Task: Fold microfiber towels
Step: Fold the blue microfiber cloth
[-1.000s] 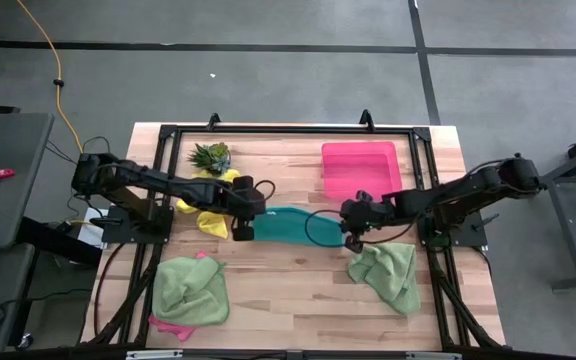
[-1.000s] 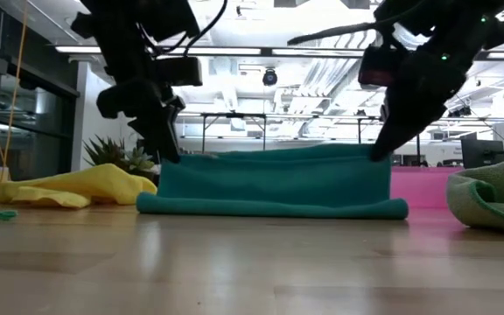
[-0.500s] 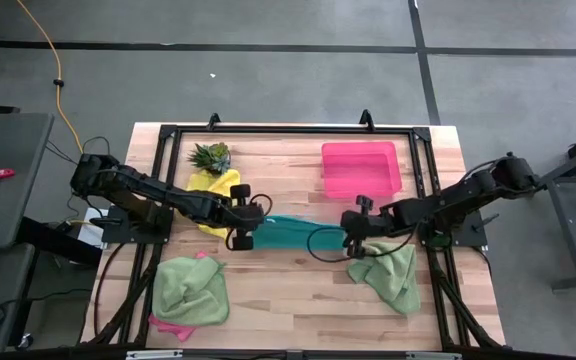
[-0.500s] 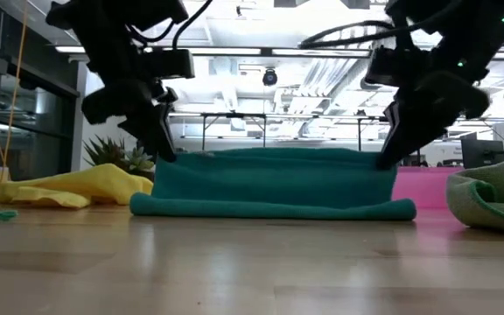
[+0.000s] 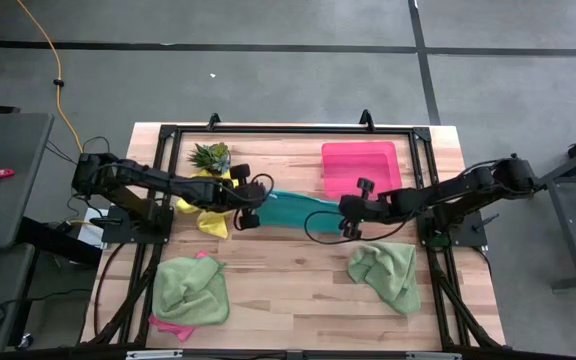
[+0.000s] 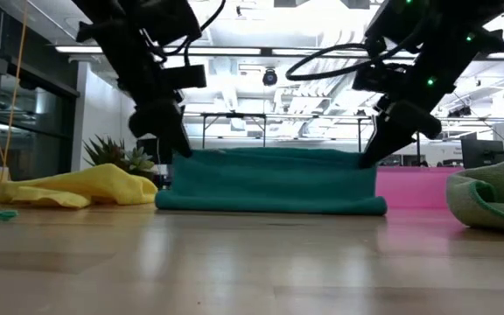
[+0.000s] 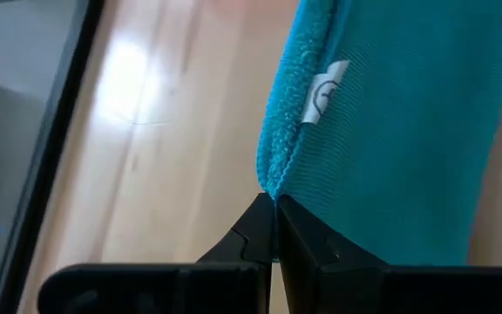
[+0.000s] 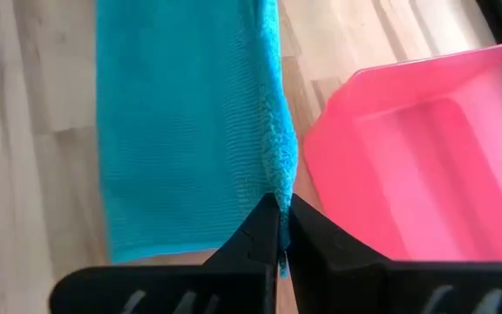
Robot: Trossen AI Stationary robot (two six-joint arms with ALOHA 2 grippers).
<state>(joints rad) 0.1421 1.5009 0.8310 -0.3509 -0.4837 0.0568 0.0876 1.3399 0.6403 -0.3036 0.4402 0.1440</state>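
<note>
Left claw (image 5: 251, 212) and right claw (image 5: 348, 215) (both pinched) lift teal towel (image 5: 296, 211).

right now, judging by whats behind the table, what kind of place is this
Probably an open lab or workshop: bright ceiling light strips, rows of work benches behind, and a monitor at the right.

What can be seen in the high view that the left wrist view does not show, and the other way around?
Only the high view shows the rigid pink rectangular tray, the yellow microfiber towel, two light green microfiber towels, a pink towel edge, the spiky green plant and the right gripper.

Only the left wrist view shows the dark print on the small white label on the towel's hem.

Both show the fuzzy teal microfiber towel pinched at its edge by the shut left gripper, above the wooden table.
</note>
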